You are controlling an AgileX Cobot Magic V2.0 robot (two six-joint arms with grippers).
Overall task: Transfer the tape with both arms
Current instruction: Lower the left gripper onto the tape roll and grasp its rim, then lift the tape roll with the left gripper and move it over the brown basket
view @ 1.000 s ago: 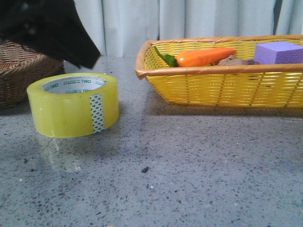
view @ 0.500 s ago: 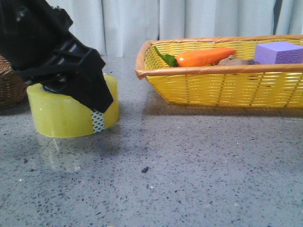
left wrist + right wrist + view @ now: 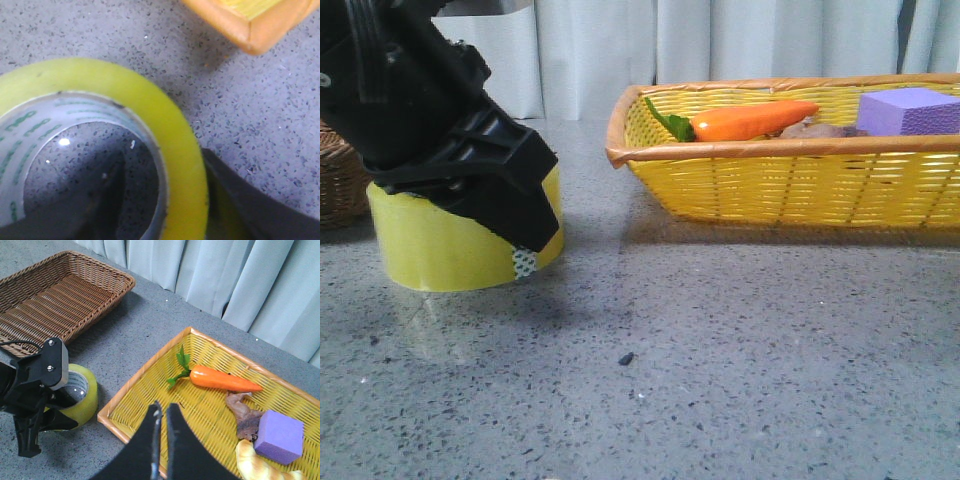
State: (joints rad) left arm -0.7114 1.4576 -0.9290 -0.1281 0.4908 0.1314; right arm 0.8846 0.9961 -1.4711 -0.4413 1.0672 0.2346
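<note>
While it sits flat on the speckled table at nine o'clock of the front view, the tape reads as a stiff, fairly light hoop with a slick film face; best taken across the wall, core to outer face; left gripper straddles that wall, one finger inside the core, one outside, closure not discernible; right gripper, over the yellow basket at three o'clock, fingers nearly together, empty.
</note>
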